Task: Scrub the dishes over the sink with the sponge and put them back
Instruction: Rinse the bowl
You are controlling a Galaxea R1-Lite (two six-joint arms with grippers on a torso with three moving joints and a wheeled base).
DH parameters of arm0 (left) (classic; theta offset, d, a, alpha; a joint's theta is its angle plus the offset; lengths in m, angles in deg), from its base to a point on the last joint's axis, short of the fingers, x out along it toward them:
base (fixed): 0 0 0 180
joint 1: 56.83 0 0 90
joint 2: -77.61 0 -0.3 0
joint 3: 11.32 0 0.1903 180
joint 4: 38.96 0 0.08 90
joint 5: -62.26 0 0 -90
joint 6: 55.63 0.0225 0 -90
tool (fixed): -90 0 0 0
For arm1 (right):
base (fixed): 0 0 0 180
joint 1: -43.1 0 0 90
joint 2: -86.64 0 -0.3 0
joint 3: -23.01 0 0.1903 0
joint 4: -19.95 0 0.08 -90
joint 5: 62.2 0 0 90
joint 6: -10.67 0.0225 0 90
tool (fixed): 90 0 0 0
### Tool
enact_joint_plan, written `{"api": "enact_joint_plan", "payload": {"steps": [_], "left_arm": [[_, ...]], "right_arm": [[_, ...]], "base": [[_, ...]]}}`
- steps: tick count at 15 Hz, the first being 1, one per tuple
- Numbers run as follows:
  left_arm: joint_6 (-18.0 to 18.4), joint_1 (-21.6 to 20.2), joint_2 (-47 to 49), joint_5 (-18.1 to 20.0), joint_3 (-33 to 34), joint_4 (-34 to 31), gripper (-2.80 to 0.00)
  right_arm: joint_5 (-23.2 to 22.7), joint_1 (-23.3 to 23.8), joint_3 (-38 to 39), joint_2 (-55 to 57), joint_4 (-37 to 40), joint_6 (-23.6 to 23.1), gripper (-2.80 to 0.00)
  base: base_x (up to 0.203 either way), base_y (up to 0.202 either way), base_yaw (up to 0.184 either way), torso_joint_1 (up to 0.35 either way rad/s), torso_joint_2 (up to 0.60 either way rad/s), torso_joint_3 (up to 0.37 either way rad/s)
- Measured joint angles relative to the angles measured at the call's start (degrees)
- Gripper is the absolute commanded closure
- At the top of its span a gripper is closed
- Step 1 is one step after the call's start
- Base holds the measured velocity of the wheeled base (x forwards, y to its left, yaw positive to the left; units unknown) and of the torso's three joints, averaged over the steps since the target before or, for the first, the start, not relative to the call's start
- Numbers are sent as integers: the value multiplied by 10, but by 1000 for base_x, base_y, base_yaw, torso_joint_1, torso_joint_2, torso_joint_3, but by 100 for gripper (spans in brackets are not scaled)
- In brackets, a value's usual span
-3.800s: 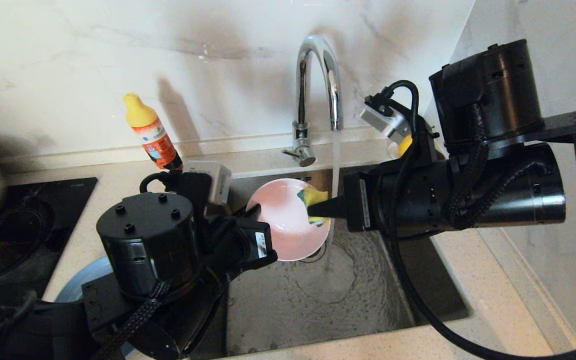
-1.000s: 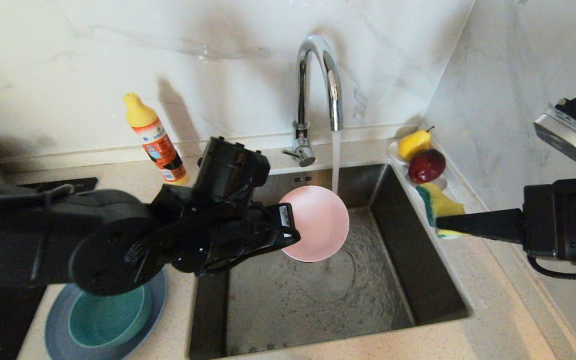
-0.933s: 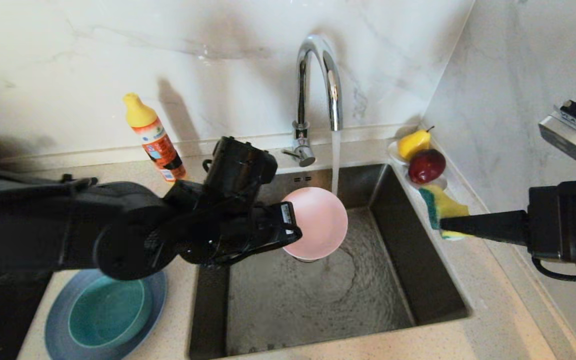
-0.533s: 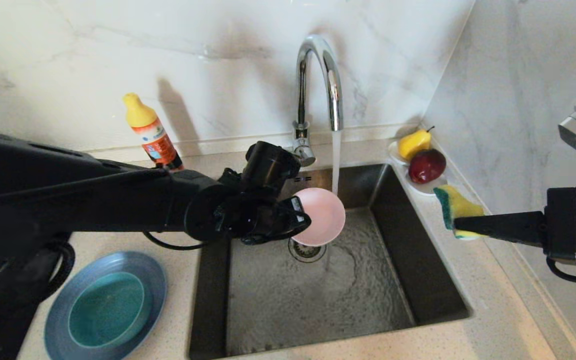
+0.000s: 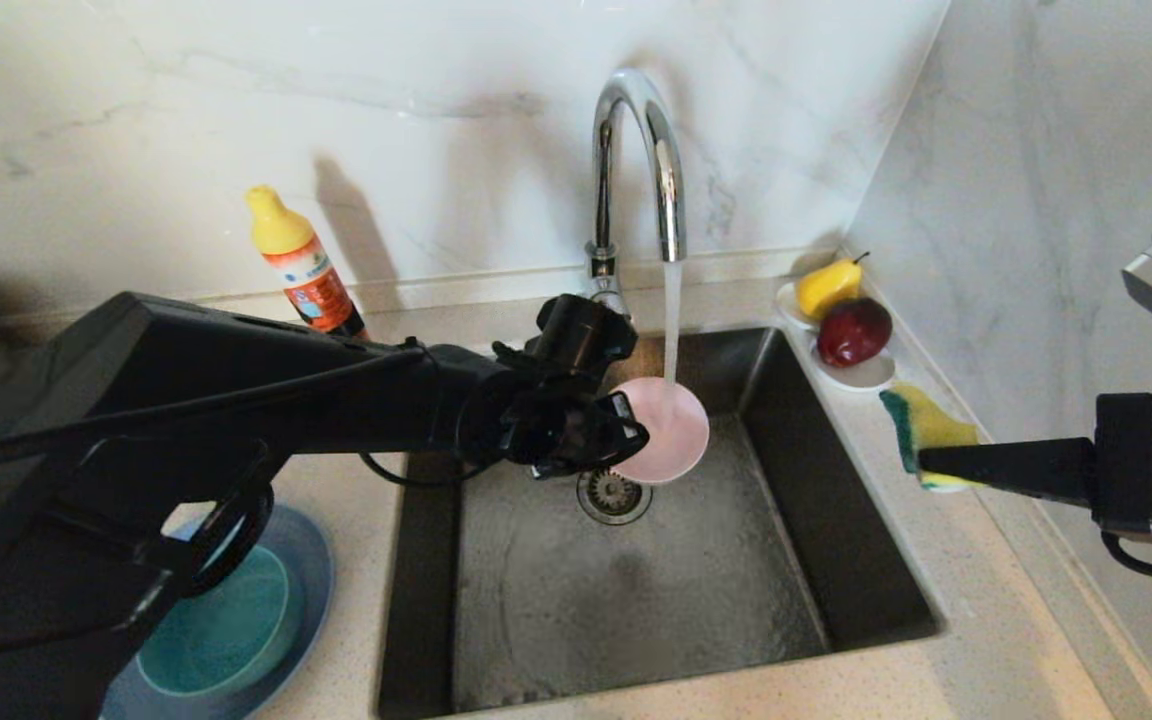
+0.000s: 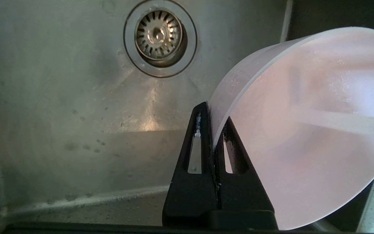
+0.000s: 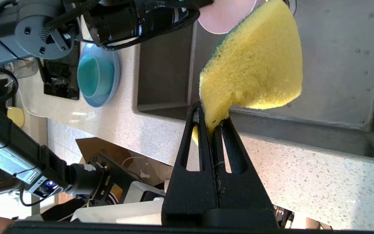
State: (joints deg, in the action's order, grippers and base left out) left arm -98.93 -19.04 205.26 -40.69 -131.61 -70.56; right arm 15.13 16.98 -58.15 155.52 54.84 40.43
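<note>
- The left gripper (image 5: pixel 626 440) reaches over the sink (image 5: pixel 866 590), its fingers (image 6: pixel 196 136) pinched tight on the rim of the small pink bowl (image 5: pixel 664 428).
- The bowl is tilted on edge above the drain (image 5: pixel 614 494), and the stream from the tap (image 5: pixel 636 160) lands inside it.
- A moment ago the sponge was pressed inside this bowl. Now the bowl has moved back and to the right until it sits under the running water.
- That looks like scrubbing is done for this bowl and rinsing is under way.
- The right gripper (image 5: pixel 921 462) has pulled away to the right and hangs over the tabletop (image 5: pixel 976 640) beside the sink, well apart from the bowl.
- Its fingers (image 7: pixel 206 136) are closed on one corner of the yellow sponge (image 5: pixel 926 428), green scouring side facing the sink.
- The teal bowl (image 5: pixel 226 630) sits inside the grey-blue plate (image 5: pixel 311 590) on the tabletop left of the sink, partly hidden by the left arm.
- A soap bottle (image 5: pixel 301 265) stands by the wall; a pear (image 5: pixel 829 285) and a red apple (image 5: pixel 854 330) rest on a white dish (image 5: pixel 861 375) at the sink's far right corner.
- Likely next: return the pink bowl to the stack.
</note>
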Motion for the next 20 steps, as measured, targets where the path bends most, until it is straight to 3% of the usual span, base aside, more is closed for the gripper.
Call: {"api": "enact_joint_plan", "payload": {"steps": [8, 13, 17, 20], "left_arm": [[-8, 1, -7, -1, 20, -11, 0], [18, -10, -82, -14, 116, 10, 0], [82, -41, -191, -23, 244, 129, 0], [164, -59, -272, -26, 351, 268, 0]], "right_arm": [[-14, 5, 11, -2, 0, 1, 0], [-14, 4, 26, -5, -2, -3, 0], [-16, 2, 35, -7, -2, -2, 0], [-26, 0, 46, -10, -2, 0, 0]], "base": [[0, 0, 0, 0, 0, 0], [0, 0, 0, 0, 0, 0], [0, 0, 0, 0, 0, 0], [0, 0, 0, 0, 0, 0]]}}
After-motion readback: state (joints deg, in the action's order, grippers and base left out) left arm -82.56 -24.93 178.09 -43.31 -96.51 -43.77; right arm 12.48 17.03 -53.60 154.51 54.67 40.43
